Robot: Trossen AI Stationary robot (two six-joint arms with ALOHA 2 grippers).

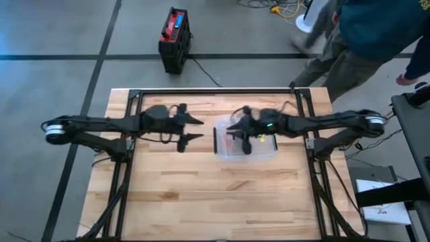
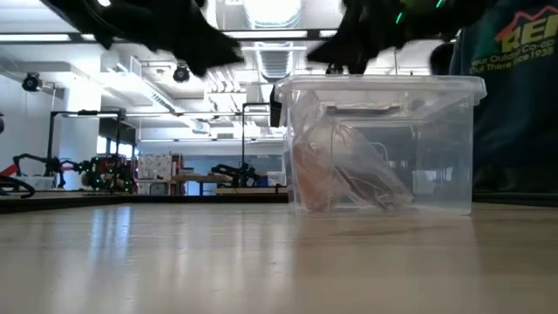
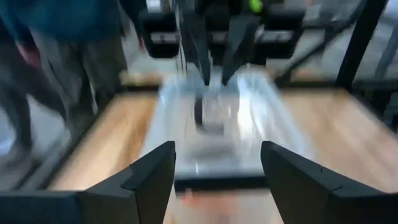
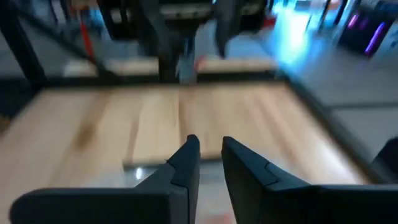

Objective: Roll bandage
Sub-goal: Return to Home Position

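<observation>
Clear bin (image 1: 245, 151) blocks centre; table (image 1: 201, 195) front open.

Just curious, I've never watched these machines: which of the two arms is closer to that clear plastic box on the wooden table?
Right. The right gripper hangs over the clear plastic box; the left gripper is moving, part open, beside it, apart.
</observation>
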